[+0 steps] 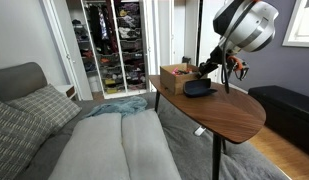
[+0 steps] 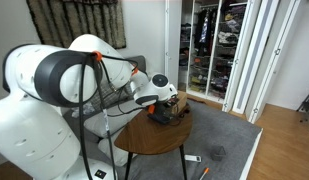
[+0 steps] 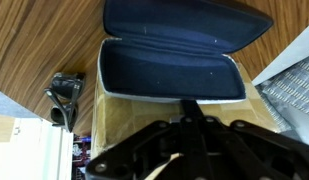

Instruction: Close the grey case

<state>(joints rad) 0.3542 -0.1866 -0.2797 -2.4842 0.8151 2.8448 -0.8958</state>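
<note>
The grey case (image 3: pixel 169 75) lies open on the wooden table (image 3: pixel 34 40). Its navy inside faces up and its lid (image 3: pixel 184 25) stands raised. The light grey rim shows along the near edge. In both exterior views it is a dark open shape (image 1: pixel 199 89) (image 2: pixel 166 116) on the table. My gripper (image 3: pixel 189 106) hangs just over the near rim of the case. Its fingers read as one dark bar, pressed together, with nothing between them. It also shows in both exterior views (image 1: pixel 207 71) (image 2: pixel 162 104).
The open brown wooden box (image 1: pixel 175 78) stands beside the case, and its tan surface (image 3: pixel 129 125) lies under my gripper. A small black folded object (image 3: pixel 66 96) lies left of the case. The round table (image 1: pixel 229 115) stands by a grey sofa (image 1: pixel 114 140). A closet (image 1: pixel 112 45) is behind.
</note>
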